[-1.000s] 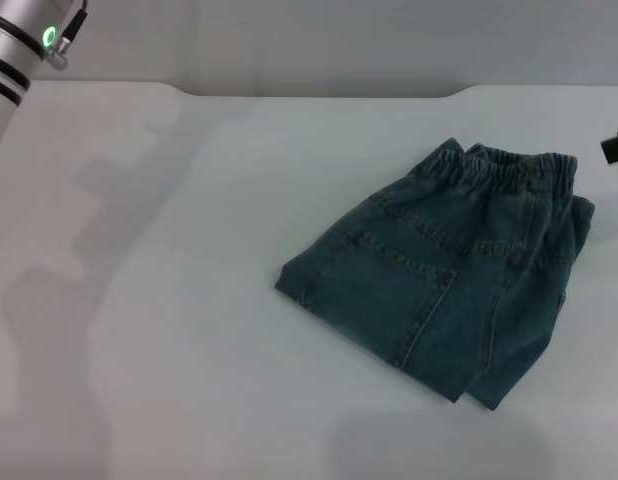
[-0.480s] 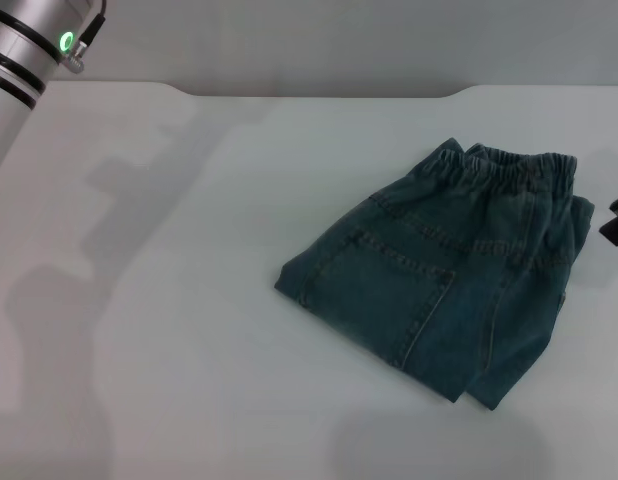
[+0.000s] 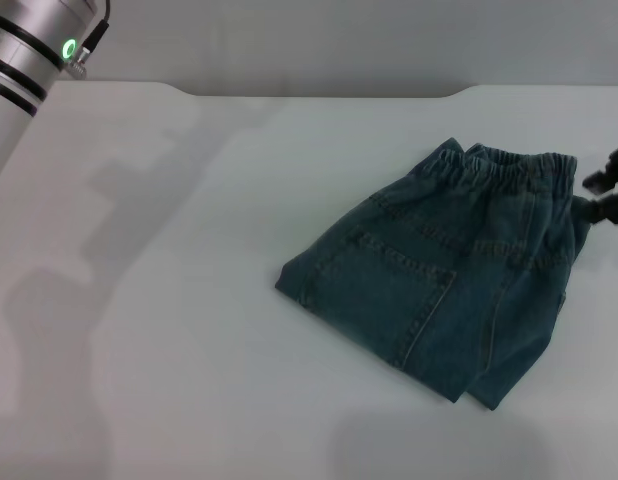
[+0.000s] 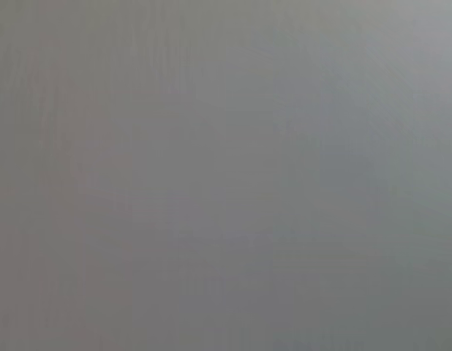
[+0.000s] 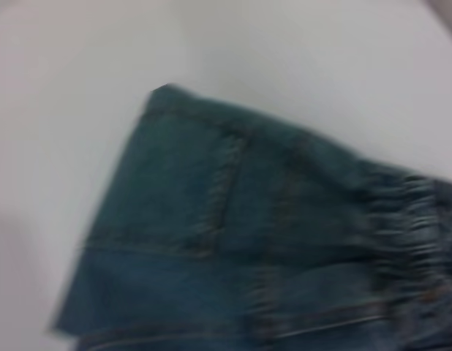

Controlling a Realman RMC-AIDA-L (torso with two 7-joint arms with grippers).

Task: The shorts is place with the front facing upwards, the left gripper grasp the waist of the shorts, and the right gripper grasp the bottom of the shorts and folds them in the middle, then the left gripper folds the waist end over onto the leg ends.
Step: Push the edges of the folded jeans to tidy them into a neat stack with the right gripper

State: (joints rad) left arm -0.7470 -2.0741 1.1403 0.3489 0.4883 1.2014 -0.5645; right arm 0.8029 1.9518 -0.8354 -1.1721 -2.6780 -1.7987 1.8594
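The folded shorts (image 3: 444,270) are found just left of the right tool (image 3: 607,193), whose grip cannot be told.

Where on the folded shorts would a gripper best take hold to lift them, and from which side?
Probably the gathered elastic waist of the shorts, approached from the robot's right, where the right gripper sits just off that end. The ruffled band stands thicker than the flat folded layers, so fingers could pinch it; the folded edges lie flush on the table. The left gripper is out of view.
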